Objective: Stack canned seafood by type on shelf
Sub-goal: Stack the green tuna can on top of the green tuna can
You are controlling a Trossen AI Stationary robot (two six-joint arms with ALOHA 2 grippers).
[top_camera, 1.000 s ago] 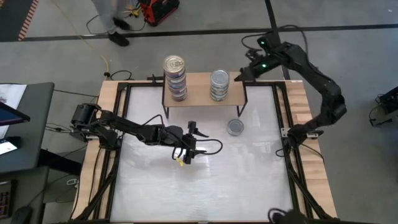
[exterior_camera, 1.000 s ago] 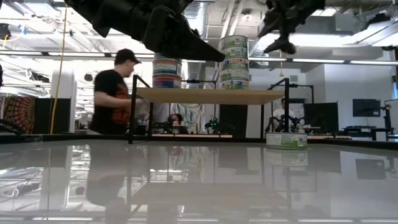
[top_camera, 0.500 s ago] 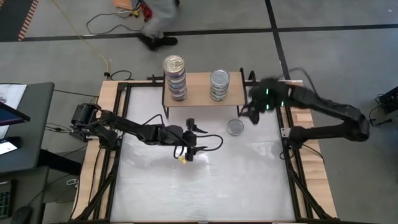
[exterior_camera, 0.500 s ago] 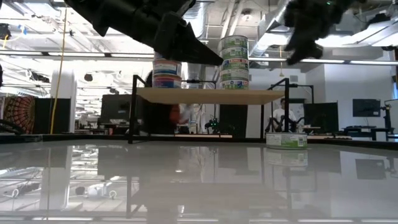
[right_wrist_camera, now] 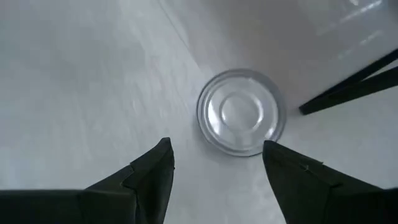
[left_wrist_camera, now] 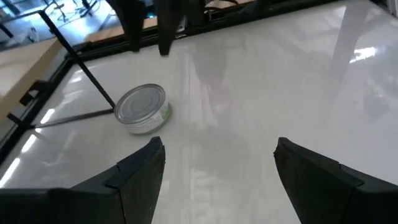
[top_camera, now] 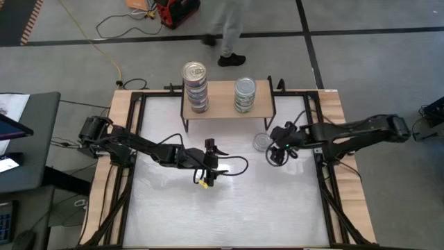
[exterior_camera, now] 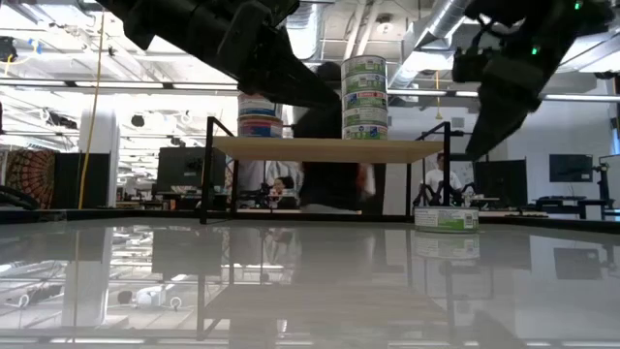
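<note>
One silver-lidded tin (top_camera: 262, 142) stands flat on the white table near the shelf's right front leg; it also shows in the low view (exterior_camera: 447, 219), the left wrist view (left_wrist_camera: 142, 109) and the right wrist view (right_wrist_camera: 241, 112). The wooden shelf (top_camera: 223, 101) carries a gold-lidded stack (top_camera: 195, 86) on its left and a silver-lidded stack (top_camera: 244, 94) on its right. My right gripper (top_camera: 277, 153) hovers open above the table just right of the loose tin, touching nothing. My left gripper (top_camera: 206, 175) hangs open over the table's middle, empty.
A person (top_camera: 225, 28) walks on the floor beyond the table's far edge and shows behind the shelf in the low view (exterior_camera: 334, 145). Black shelf legs (right_wrist_camera: 348, 90) stand close to the loose tin. Bare white tabletop (top_camera: 229, 208) lies toward the near edge.
My right arm has swung from above the shelf's right far corner down and toward the near side, ending low beside the loose tin. My left gripper has stayed about where it was. The person has walked rightward behind the table. The tins have stayed in place.
</note>
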